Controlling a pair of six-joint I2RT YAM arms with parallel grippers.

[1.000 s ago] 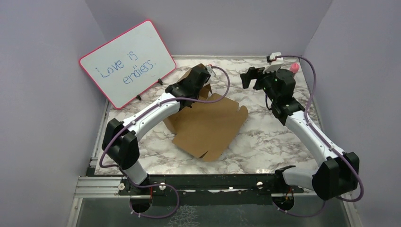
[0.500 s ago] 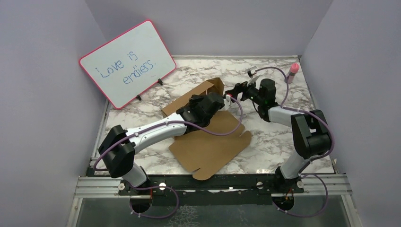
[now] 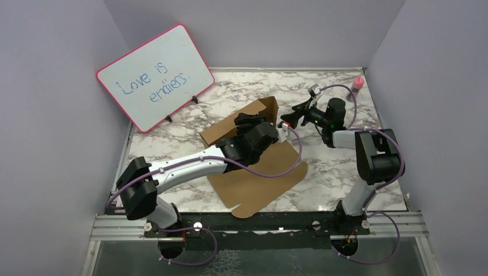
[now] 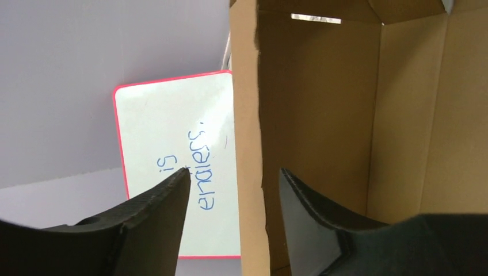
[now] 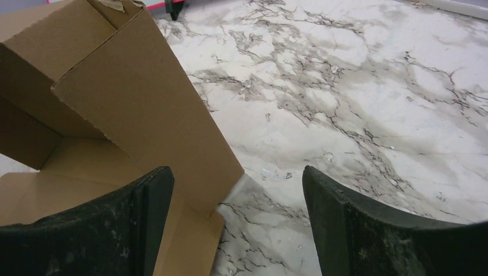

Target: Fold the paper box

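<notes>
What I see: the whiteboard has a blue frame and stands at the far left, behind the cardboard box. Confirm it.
Not quite. The whiteboard has a pink frame, not blue; the top view shows it. It does stand at the far left, behind the cardboard box.

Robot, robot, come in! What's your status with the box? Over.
Left tool open, astride a raised wall of the paper box. Right tool open, beside an upright flap. Box part-folded. Whiteboard behind, not touching.
</notes>
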